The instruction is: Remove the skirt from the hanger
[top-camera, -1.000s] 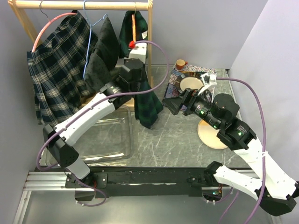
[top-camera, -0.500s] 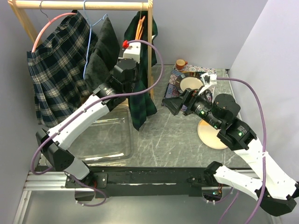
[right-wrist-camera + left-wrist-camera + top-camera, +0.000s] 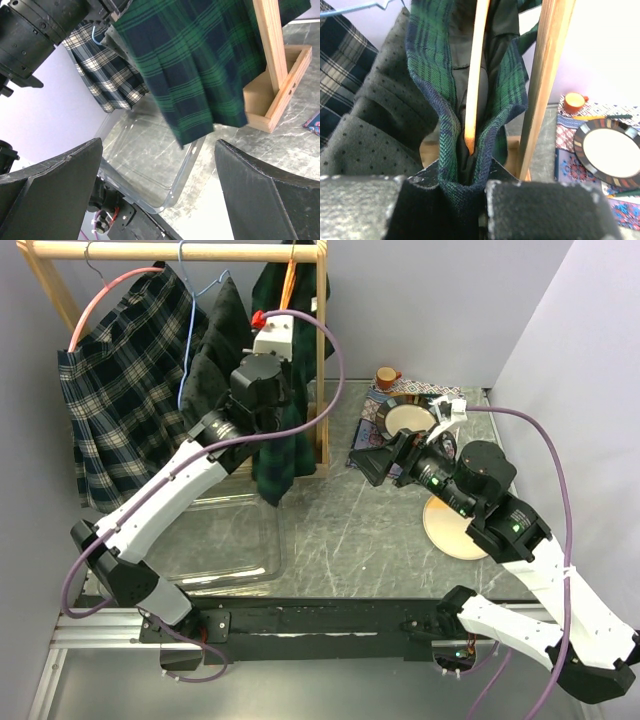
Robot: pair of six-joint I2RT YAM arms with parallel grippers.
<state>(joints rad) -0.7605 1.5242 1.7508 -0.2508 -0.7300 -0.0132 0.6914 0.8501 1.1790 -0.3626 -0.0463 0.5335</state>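
Observation:
The green plaid skirt (image 3: 274,462) hangs on an orange hanger (image 3: 290,280) at the right end of the wooden rail. My left gripper (image 3: 272,390) is raised beside the rack and shut on a fold of the skirt's waistband. In the left wrist view the fabric (image 3: 427,60) is pinched in the left gripper (image 3: 482,187), with the hanger's arm (image 3: 475,75) running down inside the skirt. My right gripper (image 3: 365,465) stands open and empty to the right, facing the skirt (image 3: 200,75). In its own wrist view the right gripper (image 3: 160,165) has nothing between its fingers.
A navy plaid skirt (image 3: 120,390) and a grey dotted one (image 3: 215,360) hang to the left. The rack's post (image 3: 322,350) stands just right of the green skirt. A clear bin (image 3: 215,530) lies below. A patterned plate (image 3: 410,418), mug (image 3: 386,376) and tan plate (image 3: 450,530) sit at the right.
My left gripper has closed tighter on the skirt and risen up and left. The skirt's lower end swung left, from the table toward the bin. The right arm stayed put.

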